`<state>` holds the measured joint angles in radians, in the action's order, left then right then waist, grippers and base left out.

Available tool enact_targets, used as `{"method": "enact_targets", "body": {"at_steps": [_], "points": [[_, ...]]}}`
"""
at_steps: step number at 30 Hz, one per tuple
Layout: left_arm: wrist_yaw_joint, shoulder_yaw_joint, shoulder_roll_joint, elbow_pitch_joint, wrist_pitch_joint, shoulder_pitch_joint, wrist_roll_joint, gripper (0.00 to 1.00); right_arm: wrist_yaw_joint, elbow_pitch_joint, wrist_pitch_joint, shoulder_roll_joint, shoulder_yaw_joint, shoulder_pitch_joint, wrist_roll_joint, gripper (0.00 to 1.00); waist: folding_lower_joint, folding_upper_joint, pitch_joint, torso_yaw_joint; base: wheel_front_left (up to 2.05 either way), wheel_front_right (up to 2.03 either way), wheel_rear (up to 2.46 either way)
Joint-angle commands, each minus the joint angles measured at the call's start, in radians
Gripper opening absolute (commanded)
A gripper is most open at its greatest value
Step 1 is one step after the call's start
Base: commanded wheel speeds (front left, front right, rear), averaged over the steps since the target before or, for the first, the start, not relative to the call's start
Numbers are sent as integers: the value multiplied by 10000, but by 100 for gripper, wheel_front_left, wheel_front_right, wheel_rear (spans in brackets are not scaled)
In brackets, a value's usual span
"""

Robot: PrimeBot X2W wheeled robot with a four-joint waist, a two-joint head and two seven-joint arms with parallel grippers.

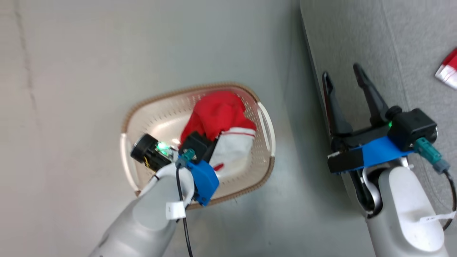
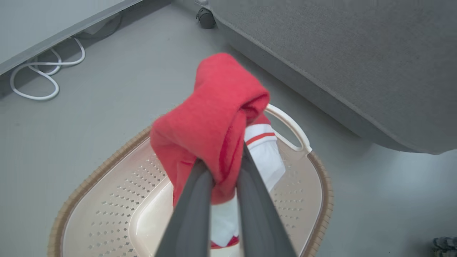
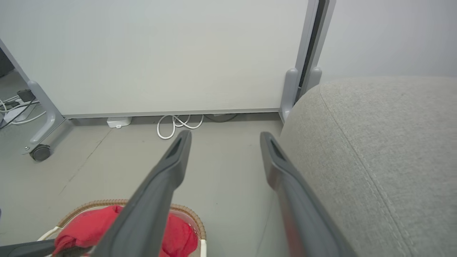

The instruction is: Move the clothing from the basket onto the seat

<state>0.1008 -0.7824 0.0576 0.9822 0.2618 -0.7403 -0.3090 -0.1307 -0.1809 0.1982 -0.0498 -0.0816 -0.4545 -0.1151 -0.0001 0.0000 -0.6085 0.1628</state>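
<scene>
Left gripper (image 2: 223, 167) with clothing (image 2: 214, 114) above basket (image 2: 89, 179), grey floor (image 2: 107, 107)

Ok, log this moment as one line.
left claw: shut on red garment | red garment: bunched over basket | right claw: open, empty, by seat edge | stage: gripped, not yet on seat

Basket (image 1: 200, 87): one was counted. Garments: two were counted, first garment (image 1: 217, 114) inside the basket, second garment (image 1: 448, 69) at its 3 o'clock on the seat (image 1: 392, 43). Seats: one was logged. Grippers: two were noted, left gripper (image 2: 224, 159) and right gripper (image 1: 341, 71). Casters: two were seen, left-wrist caster (image 2: 206, 18) and right-wrist caster (image 3: 40, 152).
</scene>
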Motion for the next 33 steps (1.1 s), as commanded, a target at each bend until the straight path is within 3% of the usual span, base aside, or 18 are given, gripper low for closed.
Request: {"method": "enact_targets", "body": {"at_steps": [1,16,33], "points": [[89,-96,-49,-107,48,238,-66,0,-1,-115,-93,-13,55,302,110,100,1,0,1182,-635,0,0,0],[298,-1212,-77,-1639,50,1087,-1040,0,-1,-784,-616,-11,213,2059,83,100,1,0,4443,-1705,0,0,0],[300,-2492,-69,-2456,48,139,-2732,0,-3,-945,-840,-11,-64,3184,-426,100,1,0,5892,-2296,0,0,0]]}}
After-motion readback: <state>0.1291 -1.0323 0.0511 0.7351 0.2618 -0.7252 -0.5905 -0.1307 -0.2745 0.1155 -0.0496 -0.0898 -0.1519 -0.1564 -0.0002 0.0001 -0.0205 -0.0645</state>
